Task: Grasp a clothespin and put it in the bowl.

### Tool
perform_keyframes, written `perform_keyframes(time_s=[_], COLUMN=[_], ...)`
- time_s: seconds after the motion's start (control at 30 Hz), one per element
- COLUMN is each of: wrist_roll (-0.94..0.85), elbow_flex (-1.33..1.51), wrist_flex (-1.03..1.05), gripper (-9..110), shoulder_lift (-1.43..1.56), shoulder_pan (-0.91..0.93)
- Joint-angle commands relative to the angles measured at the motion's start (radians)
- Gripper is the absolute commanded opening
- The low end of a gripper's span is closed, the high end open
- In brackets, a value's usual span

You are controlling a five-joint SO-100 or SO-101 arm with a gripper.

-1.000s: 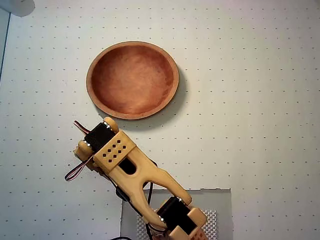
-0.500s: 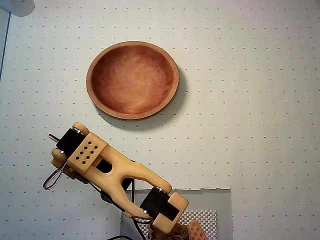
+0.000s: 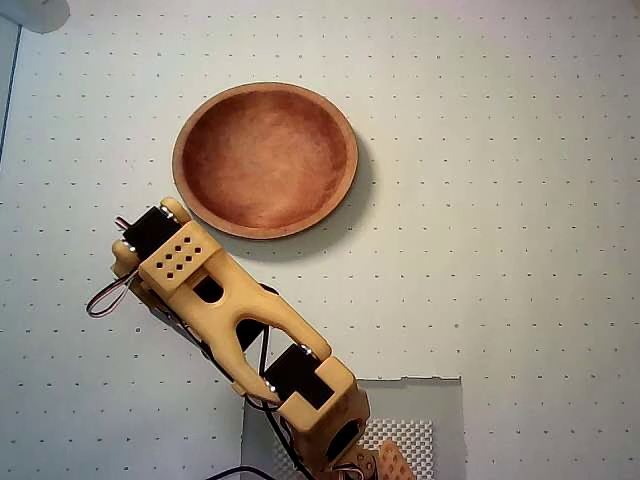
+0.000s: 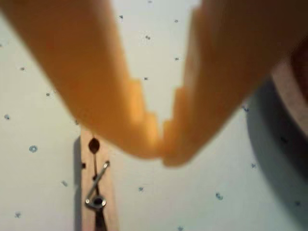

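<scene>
While the arm [image 3: 240, 330] stretches across the dotted white table [image 3: 500, 200] in the overhead view, its wrist end sits just below and to the left of the bowl [image 3: 265, 160], close to the rim but apart from it. And the bowl is empty, reddish-brown inside with a lighter tan edge, throwing a soft shadow to its lower right. From above, the arm covers the pincer and whatever lies under it, so no pin shows in that view.

Down in the wrist view, the gripper [image 4: 162, 144] fills the top of the picture, blurred and orange, with its two stepped fingertips [image 4: 144, 130] pressed together at the ends and nothing between them. So the pincer is closed on air. Just below and to the left of those tips lies the clothespin [image 4: 98, 187], flat on the table, its length running up and down the picture, metal spring glinting at the middle. Its upper end is tucked behind the left finger; whether they touch, hard to say. At the right edge of the wrist view a slice of the bowl's rim [image 4: 293, 101] peeks in, with its dark shadow beneath it.
</scene>
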Motion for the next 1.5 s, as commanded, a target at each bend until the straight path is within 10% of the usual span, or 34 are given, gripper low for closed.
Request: perform_keyframes(time_s=[0.0,1.47], wrist_roll=[-0.021,0.052], elbow_flex=[-0.114,-0.571], wrist_flex=[0.032,0.034], gripper=[-3,-3], shoulder_lift=[-0.021,-0.592], shoulder_pan=[0.003,-0.16])
